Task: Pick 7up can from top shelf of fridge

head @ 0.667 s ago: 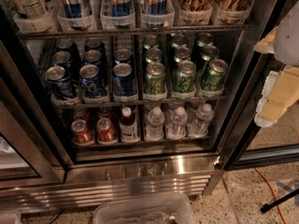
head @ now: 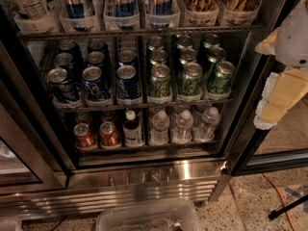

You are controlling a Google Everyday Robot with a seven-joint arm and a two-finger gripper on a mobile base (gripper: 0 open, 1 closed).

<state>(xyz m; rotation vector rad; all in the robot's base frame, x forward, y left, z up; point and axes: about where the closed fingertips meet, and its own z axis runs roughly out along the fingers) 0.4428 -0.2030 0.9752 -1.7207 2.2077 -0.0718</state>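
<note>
Camera view.
- Fridge (head: 144, 179): large dark-framed drinks cooler with a ribbed stainless steel base; fills the frame.
- Top shelf (head: 144, 32): grey wire rack carrying clear plastic trays, across the upper edge.
- 7up can (head: 28, 1): pale silver-white, small dark print; upper left corner, upright in the leftmost tray.
- Dark blue cans (head: 96, 78), green cans (head: 188, 78): middle rack.
- End effector (head: 283, 81): white and yellow, right edge, outside the fridge, well apart from the can; open.

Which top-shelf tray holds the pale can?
The far-left tray: the 7up can, pale with dark print; the rest are blue or gold. Gripper hangs at right.
</note>
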